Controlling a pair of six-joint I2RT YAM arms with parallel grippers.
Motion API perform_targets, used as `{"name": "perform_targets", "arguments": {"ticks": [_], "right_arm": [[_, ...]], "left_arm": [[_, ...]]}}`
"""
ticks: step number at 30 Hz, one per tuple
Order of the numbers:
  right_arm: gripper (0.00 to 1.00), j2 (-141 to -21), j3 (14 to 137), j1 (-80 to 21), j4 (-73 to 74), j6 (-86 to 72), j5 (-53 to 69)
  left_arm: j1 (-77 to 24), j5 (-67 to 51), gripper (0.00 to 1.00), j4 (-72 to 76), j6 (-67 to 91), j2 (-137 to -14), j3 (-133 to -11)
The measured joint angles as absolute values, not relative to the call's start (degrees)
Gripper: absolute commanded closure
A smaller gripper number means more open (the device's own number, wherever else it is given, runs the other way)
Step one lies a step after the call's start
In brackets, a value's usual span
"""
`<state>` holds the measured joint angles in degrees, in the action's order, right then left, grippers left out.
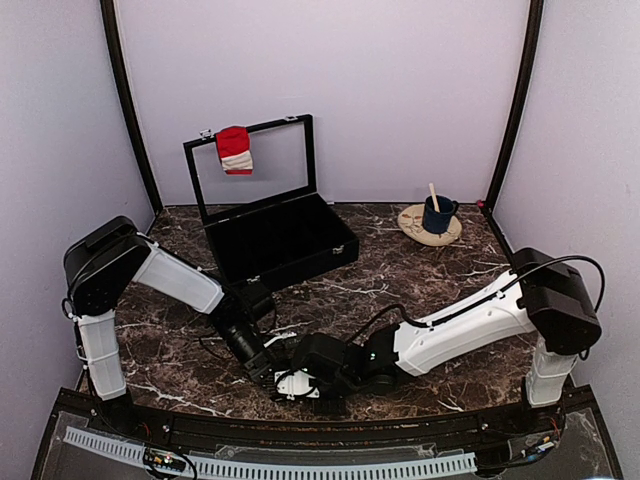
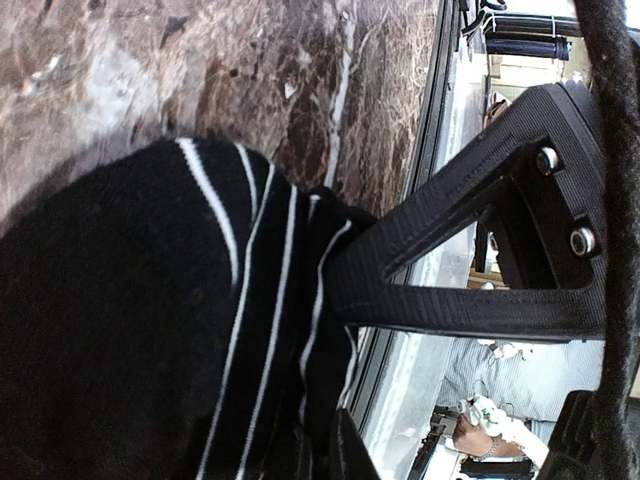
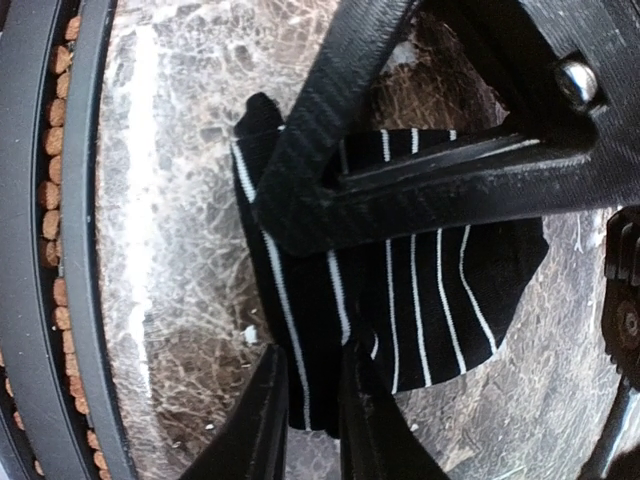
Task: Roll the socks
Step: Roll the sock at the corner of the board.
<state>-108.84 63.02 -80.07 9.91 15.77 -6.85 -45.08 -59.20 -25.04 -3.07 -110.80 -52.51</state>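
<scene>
I count two socks. One soft black sock with thin white stripes [image 3: 420, 290] lies flat on the dark marble bench [image 1: 400, 270] near its front edge. One small red fabric sock with a white band [image 1: 235, 150] hangs over the raised lid of the single open black case [image 1: 280, 240] at the back.

Both arms meet over the striped sock. My right tool [image 1: 292, 385] has its jaws narrowly apart, with the fabric between them. My left tool [image 1: 262, 362] touches the sock's edge, its jaws nearly closed, but I cannot tell whether it grips the fabric.

One blue mug [image 1: 437, 215] holding a wooden stick sits on one round tan plate [image 1: 412, 228], far right.
</scene>
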Motion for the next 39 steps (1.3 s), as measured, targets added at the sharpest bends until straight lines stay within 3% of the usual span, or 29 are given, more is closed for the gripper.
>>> {"name": "perform_targets", "arguments": {"ticks": [9,12,17,22,39], "right_arm": [[0.96,-109.6,63.7,-79.3,9.4,15.3,-5.5],[1.00,-109.6,63.9,-79.1,9.5,14.7,-4.9],[1.00,-109.6,63.9,-78.5,9.5,14.0,-3.5],[1.00,-109.6,63.9,-77.5,9.5,12.7,-1.4],[1.00,-111.4,68.8,-74.3,16.1,8.4,5.9]], "left_arm": [[-44.8,-59.1,0.99,-26.3,-3.9,-111.0,-53.0],[-44.5,-58.9,0.90,-26.7,-3.9,-111.0,-53.1],[-44.0,-57.8,0.75,-26.4,-3.0,-110.4,-53.0],[-42.9,-54.3,0.67,-23.1,-0.5,-106.0,-50.9],[-42.3,-40.9,0.60,-10.3,10.4,-89.5,-39.9]]}}
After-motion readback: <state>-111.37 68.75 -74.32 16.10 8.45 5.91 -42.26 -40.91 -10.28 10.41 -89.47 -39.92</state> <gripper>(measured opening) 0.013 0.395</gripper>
